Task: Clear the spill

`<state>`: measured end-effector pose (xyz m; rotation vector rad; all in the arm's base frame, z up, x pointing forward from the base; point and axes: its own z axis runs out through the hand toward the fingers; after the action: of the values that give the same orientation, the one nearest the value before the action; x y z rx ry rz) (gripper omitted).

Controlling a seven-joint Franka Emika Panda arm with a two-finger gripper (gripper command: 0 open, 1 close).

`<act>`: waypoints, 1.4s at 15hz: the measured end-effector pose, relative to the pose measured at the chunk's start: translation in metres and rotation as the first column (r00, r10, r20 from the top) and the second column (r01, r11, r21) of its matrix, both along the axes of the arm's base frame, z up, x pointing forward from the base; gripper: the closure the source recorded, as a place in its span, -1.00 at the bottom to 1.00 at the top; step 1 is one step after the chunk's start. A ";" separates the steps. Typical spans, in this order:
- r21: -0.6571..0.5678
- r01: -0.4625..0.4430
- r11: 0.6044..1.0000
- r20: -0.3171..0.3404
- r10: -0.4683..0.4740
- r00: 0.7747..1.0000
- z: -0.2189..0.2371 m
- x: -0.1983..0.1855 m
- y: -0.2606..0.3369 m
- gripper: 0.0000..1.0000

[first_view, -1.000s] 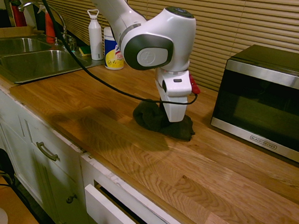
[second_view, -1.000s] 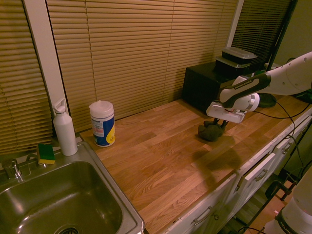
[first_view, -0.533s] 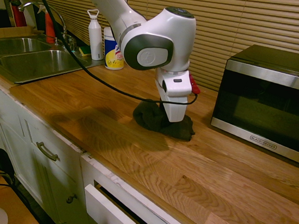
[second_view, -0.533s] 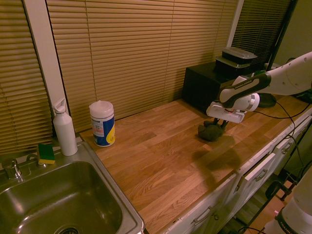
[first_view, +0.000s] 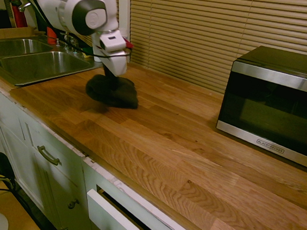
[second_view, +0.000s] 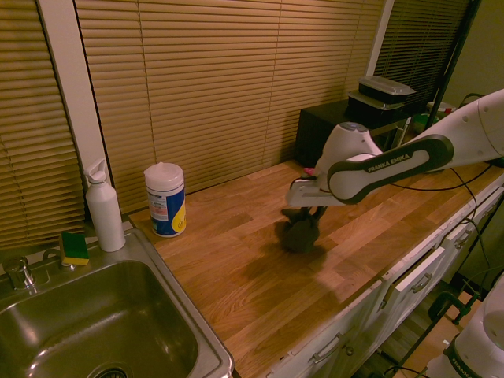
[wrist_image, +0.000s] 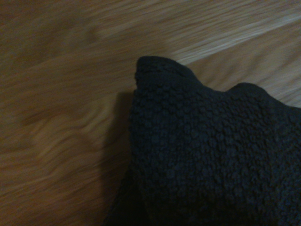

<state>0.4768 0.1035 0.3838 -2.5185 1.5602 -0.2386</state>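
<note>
Can see the gripper (second_view: 308, 212) clamped on the dark cloth (first_view: 115, 93), bunched up and hanging below the fingertips, upper left of the first exterior frame and just right of centre in the second. Can find no drops or specks of the spill on the wooden countertop (first_view: 192, 167) in any view; may be wiped off already or hidden under the cloth, so cannot give a place for it. Cannot tell whether pressing on the wood or held just above it, with a shadow showing beside the cloth's edge in the wrist view. Judge the wiping to be well along, perhaps nearly done, though without proof of a clean surface underneath. Probably left to do: lift the cloth clear, check the wood at upper left of the first exterior frame, wipe again if specks show, then set the cloth down and let go.
</note>
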 end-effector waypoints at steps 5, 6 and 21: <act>-0.026 -0.077 0.997 0.007 0.077 0.997 0.009 0.004 0.060 1.00; -0.030 -0.092 0.995 0.005 0.092 0.996 0.008 0.005 0.075 1.00; -0.078 -0.148 0.986 -0.069 0.142 0.987 -0.010 0.006 0.131 -1.00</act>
<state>0.4827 0.2344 0.3733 -2.7142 1.4074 -0.2102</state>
